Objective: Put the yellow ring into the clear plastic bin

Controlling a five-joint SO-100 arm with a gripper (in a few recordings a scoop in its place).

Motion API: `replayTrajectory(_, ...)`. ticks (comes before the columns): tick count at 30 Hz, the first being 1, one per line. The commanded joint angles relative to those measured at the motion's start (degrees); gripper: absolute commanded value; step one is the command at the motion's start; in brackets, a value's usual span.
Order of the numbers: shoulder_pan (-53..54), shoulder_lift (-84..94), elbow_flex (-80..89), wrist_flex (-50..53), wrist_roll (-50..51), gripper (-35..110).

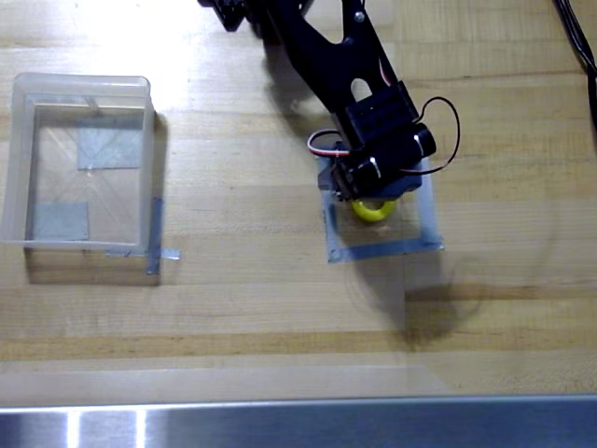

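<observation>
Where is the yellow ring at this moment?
In the overhead view, the yellow ring lies right of centre, inside the grey tape square, partly under the end effector.

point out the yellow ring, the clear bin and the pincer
yellow ring [372, 211], overhead view, its visible lower arc
clear plastic bin [20, 159], overhead view, left wall
pincer [369, 198], overhead view, its tip over the ring
</observation>
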Motion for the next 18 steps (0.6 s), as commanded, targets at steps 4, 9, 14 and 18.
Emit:
replayTrajectory(4,-0.35,0.44,-2.81,-2.29,0.88,22)
replayTrajectory(9,-0.09,-0.7,-2.81,-3.6,0.88,22)
replayTrajectory(14,-0.26,-2.02,-2.81,-5.36,1.67,22)
replayTrajectory(18,-0.62,-2.72,-2.72,-5.36,4.92,22)
